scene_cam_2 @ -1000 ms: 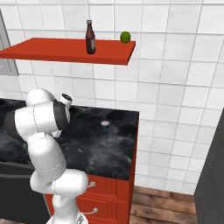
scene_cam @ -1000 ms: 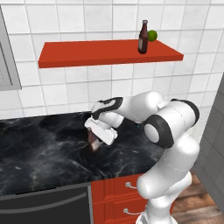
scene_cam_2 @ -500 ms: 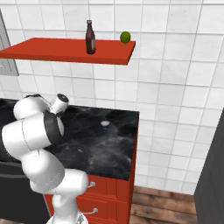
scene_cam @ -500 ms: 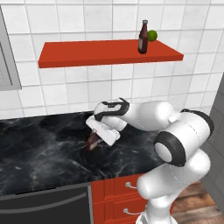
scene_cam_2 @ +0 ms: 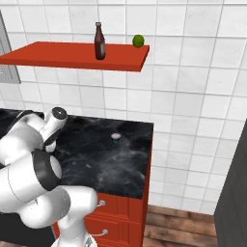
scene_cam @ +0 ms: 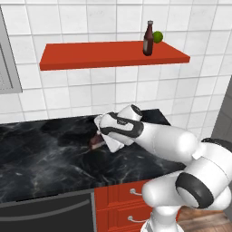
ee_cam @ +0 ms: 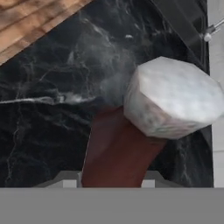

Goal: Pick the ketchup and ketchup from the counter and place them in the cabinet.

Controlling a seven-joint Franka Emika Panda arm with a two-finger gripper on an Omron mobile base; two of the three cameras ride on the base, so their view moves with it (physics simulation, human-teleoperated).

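Ketchup bottle one [scene_cam: 148, 38] stands upright on the cabinet [scene_cam: 90, 54], the red shelf board on the tiled wall, close beside a green ball [scene_cam: 157, 36]; the right base view shows the same bottle [scene_cam_2: 99, 41] set a little apart from the ball [scene_cam_2: 138, 40]. Ketchup bottle two [scene_cam: 96, 142] is held tilted above the black tabletop [scene_cam: 41, 158], its dark red-brown body just visible at the tip of the arm in the left base view. In the hand view this second bottle [ee_cam: 116, 151] fills the space directly ahead of the hand [ee_cam: 109, 181], with its pale cap end [ee_cam: 173, 98] pointing toward the camera and the veined tabletop [ee_cam: 43, 109] beneath it. Compared with one second ago, the arm has swung forward and down over the tabletop, and the jaws, then already closed on the bottle's body, have turned and tilted it with the hand [scene_cam: 100, 141], which is still clamped on ketchup bottle two. This change is part of the carry: one bottle is already stowed, and the remaining one appears secured and already lifted. The next step, by judgement, is a further rise and a transfer up to the cabinet, where free board remains left of the standing bottle. A grasp on a tilted bottle may let it pivot during the carry.
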